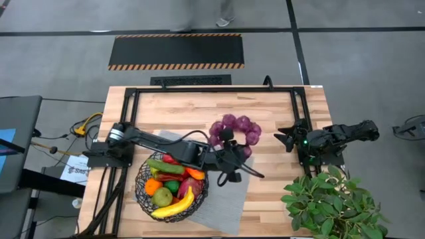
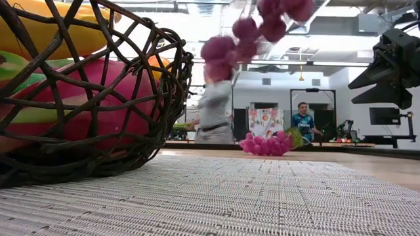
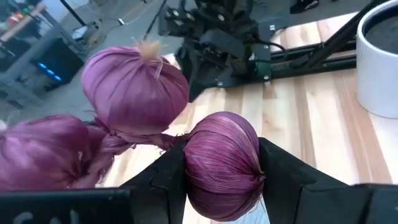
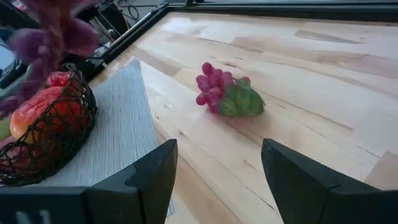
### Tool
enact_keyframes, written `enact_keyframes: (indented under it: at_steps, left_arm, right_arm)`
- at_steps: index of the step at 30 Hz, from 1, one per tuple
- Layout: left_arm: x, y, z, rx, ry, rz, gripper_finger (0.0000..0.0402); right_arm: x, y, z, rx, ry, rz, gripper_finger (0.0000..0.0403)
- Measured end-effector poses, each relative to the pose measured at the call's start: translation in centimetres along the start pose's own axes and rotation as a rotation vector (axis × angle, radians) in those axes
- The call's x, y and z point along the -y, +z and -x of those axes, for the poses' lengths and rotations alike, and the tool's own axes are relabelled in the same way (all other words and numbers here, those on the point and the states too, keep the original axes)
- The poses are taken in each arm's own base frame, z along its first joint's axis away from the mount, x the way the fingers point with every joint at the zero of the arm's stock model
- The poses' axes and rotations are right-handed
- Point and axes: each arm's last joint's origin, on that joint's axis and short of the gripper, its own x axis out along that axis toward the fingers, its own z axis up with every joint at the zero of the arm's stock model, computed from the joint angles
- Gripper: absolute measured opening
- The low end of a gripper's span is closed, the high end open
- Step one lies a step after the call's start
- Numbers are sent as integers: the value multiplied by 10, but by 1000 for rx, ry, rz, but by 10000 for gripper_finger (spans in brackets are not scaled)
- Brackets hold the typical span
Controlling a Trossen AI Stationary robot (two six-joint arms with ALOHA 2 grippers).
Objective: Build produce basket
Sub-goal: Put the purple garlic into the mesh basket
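Observation:
The dark wire-mesh basket stands on a grey mat. It holds a banana, a lime, an orange, red peppers and a cucumber. My left gripper is just beyond the basket's far right side, shut on a string of purple onion-like bulbs. The string curves in an arc around the gripper, and in the low view the bulbs hang in the air. A bunch of purple grapes with a green leaf lies on the bare wood. My right gripper waits open at the table's right side. My left gripper pinches one bulb of the string between its two fingers, one finger on each side of the bulb's round body. The neighbouring bulbs are joined to it by a twisted stem. In the low view the string is lifted clear of the table.
A leafy green plant in a white pot stands at the table's near right corner. A black frame runs around the far part of the table. Bare wood lies between the mat and my right arm. People stand in the room behind the table.

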Motion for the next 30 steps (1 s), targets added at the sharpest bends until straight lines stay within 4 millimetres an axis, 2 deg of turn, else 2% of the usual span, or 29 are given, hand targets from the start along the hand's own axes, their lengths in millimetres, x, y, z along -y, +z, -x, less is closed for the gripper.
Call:
enact_keyframes:
  at_steps: [7,11,14,20,26,30]
  left_arm:
    - [-3,6,54,-47,-34,-35,134]
    - [-1,0,91,-127,-74,-61,134]
    - [8,-10,115,-210,-108,-124,135]
    - [28,-33,147,-359,-121,-127,135]
    - [53,-42,178,-368,-162,-106,135]
    - [65,-53,199,-440,-227,-111,135]
  right_arm:
    - [0,0,0,0,0,-1,255]
    - [0,0,0,-2,-2,1,255]
    - [0,0,0,-3,-3,3,255]
    - [0,0,0,-2,-3,3,255]
    - [0,0,0,-2,-3,4,255]
    - [0,0,0,-2,-3,4,255]
